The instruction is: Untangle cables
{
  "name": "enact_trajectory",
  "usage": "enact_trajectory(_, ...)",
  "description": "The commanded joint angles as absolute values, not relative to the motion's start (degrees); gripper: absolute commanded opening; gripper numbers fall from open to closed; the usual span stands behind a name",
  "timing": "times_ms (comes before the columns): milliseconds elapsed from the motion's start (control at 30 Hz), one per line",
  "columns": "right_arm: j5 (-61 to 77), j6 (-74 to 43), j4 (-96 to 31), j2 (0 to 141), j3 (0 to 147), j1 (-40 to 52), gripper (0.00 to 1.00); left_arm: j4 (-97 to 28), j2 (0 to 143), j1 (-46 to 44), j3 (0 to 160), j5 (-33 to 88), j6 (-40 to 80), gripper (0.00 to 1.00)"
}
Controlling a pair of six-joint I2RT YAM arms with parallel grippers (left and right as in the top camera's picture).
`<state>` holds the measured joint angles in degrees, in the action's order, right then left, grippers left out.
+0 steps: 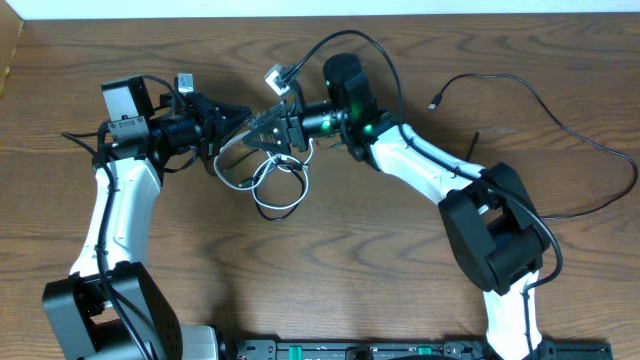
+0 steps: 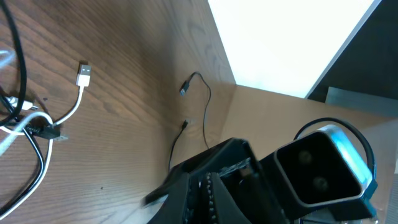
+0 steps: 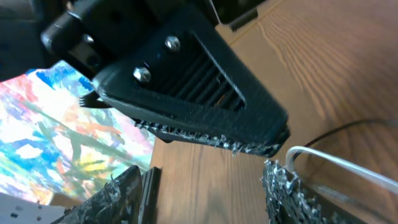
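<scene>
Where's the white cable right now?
In the overhead view, the white cable lies looped a little left of centre, just under where the left gripper and right gripper meet.

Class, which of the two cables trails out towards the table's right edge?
The black cable; the white cable lies coiled near the middle.

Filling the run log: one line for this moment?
left gripper shut | right gripper open beside thin white cord | thin black cord ungripped on wooden table
</scene>
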<state>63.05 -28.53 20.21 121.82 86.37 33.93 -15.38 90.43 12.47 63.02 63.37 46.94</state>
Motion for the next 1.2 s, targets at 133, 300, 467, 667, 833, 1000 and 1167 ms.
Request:
enact_trajectory(133,66.35,-27.14,17.61,121.21,86.89,29.21,0.60,-17.34,89.91,12.45,63.11,49.21,41.58,0.08)
enact_trajectory(300,62.48,-21.58,8.62,121.21,86.89,29.34,0.57,-24.75,89.91,12.43,63.11,29.63,37.60,0.14)
enact_trajectory(467,54.85,-23.05,-0.91,121.21,87.53,29.65,0.28,-29.39,89.91,12.71,63.13,21.34,34.00,0.21)
enact_trajectory(667,45.58,-21.32,-16.86,121.21,94.54,30.26,0.22,-32.51,90.24,12.75,63.13,15.84,30.85,0.22)
enact_trajectory(833,34.30,-12.47,-23.31,121.21,98.54,34.02,0.29,-33.69,90.32,12.78,63.11,9.54,30.68,0.23)
enact_trajectory(1000,23.51,-5.15,-20.82,121.95,98.52,38.17,0.33,-34.15,90.56,12.78,63.07,9.50,30.65,0.29)
enact_trajectory(1167,21.89,7.35,-19.14,123.81,98.52,42.22,0.41,-34.70,90.65,12.78,62.63,9.32,30.65,0.31)
